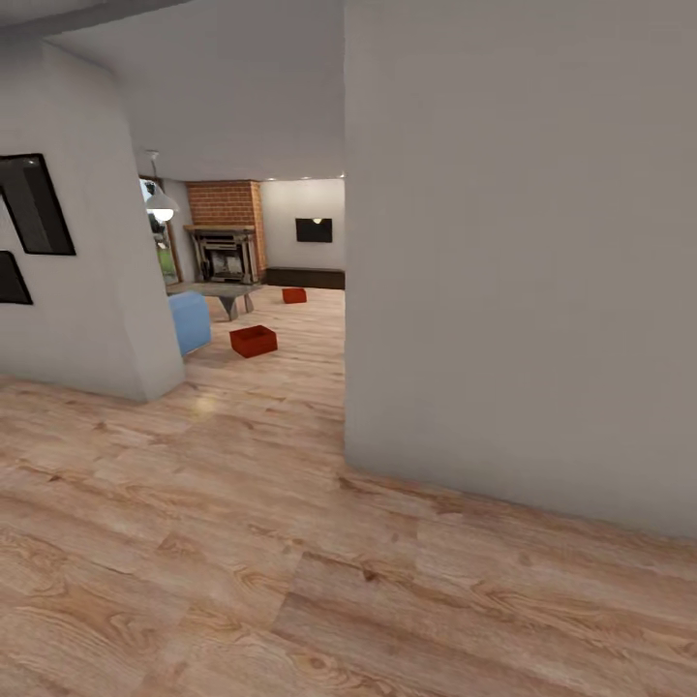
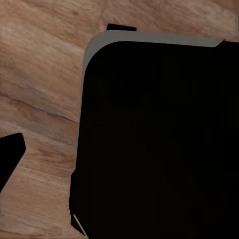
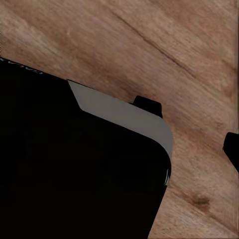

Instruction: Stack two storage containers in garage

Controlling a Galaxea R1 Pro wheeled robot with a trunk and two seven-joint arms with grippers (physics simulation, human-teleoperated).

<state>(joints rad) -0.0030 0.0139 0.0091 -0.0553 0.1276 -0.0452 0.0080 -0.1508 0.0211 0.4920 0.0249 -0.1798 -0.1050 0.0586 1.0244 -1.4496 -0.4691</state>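
You had soft, even daylight-like lighting in the head view, with a pendant lamp (image 1: 161,205) glowing at upper left and a faint glare spot on the wood floor (image 1: 203,405). Both wrist views were half swallowed by featureless black, slightly soft.

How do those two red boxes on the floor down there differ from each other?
The nearer container lies beside the blue sofa and looks larger; the farther container sits past the grey low table, toward the back wall, and looks smaller. Both are red-orange, open-topped, and resting on the wood floor.
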